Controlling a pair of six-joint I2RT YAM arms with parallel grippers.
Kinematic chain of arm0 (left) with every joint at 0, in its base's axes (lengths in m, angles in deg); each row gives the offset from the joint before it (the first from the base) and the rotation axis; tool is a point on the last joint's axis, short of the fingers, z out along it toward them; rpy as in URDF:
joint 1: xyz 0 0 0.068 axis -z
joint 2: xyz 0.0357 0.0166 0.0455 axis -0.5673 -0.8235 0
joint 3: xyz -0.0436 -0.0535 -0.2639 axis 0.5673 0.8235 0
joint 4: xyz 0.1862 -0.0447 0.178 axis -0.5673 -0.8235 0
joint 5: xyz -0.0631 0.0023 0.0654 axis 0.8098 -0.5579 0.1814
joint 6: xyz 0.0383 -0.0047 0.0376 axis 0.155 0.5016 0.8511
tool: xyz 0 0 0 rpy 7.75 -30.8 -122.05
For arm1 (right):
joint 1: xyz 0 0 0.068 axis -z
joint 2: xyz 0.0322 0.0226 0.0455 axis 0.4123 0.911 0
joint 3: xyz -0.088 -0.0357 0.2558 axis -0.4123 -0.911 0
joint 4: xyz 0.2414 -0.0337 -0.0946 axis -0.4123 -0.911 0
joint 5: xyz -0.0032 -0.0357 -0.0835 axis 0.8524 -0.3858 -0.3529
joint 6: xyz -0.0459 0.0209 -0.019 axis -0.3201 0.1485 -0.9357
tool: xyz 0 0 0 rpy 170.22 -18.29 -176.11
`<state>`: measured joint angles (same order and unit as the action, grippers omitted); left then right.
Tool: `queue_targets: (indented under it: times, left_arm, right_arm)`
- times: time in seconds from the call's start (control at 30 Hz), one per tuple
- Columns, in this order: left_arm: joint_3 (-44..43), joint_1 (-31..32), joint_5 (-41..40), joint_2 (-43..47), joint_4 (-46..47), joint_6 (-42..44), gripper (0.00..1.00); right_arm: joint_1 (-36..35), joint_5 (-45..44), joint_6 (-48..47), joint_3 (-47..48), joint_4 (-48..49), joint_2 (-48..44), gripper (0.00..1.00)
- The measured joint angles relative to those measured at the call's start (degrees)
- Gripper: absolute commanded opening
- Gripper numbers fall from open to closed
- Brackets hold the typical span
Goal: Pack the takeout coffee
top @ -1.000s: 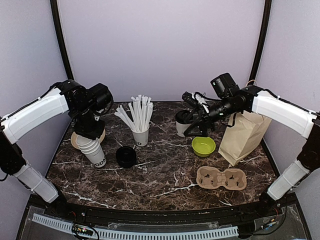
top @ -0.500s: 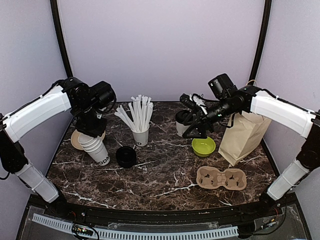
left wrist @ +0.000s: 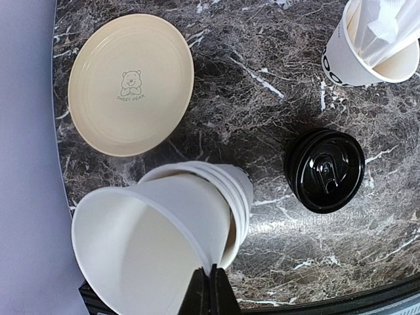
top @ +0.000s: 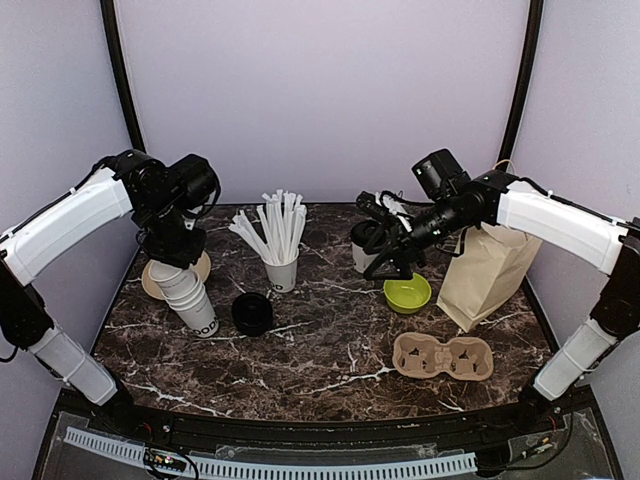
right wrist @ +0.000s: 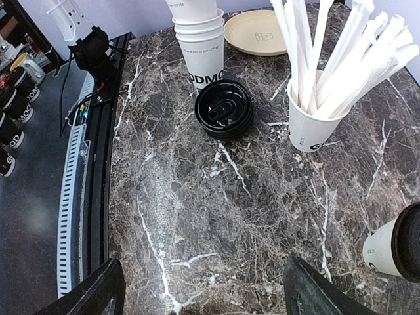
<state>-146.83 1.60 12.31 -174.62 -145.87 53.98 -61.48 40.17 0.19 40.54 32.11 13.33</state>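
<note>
**Left arm.** Reaches in from the left edge of the overhead view, elbow high and wrist bent down over the stack of lidless cups [top: 190, 300], which leans at centre left. The left gripper [left wrist: 210, 281] has its jaws pressed together on the wall of the top cup [left wrist: 147, 252]. That cup is cocked out of the stack.

**Right arm.** Stretches from the right edge toward upper centre. The right gripper [right wrist: 202, 262] has its jaws spread wide with nothing between them, over bare marble.

**Takeout coffee** [top: 360, 255]. Black-lidded, standing at upper centre right of the overhead view, just beside the right gripper.

**Other items.**
- Cup of straws [top: 281, 270], centre.
- Black lids [top: 252, 313], just right of the stack.
- Cream plate [left wrist: 131, 82].
- Green bowl [top: 407, 292].
- Paper bag [top: 490, 270].
- Cup carrier [top: 442, 356], lower right.

**Obscured.**
- The right gripper covers part of the coffee overhead, and the right wrist view crops it at the lower right corner.
- The coffee's lettering is unreadable.
- The cup stack hides most of the plate overhead.
- The left fingers run off the bottom edge of the left wrist view.
</note>
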Motion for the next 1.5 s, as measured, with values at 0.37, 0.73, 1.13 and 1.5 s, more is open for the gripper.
queue_targets:
  times: [0.37,0.73,1.13,1.5]
  left_arm:
    - [-2.8,0.0,-3.1,-0.1,-3.4,-0.4,0.0]
    - [-2.8,1.7,1.3,-0.5,0.3,0.6,0.0]
    - [-17.1,4.8,-0.2,-2.6,-4.6,-0.6,0.0]
    - [-23.3,11.5,7.7,-2.2,0.8,2.8,0.0]
  right_arm:
    - [0.0,-0.1,-0.2,0.0,-0.1,0.0,0.84]
    - [-0.2,-0.4,-0.5,0.0,-0.2,0.0,0.84]
    - [-0.4,-0.4,-0.7,1.4,-1.6,0.0,0.84]
    - [0.5,-1.6,-1.9,1.9,-3.7,-0.6,0.85]
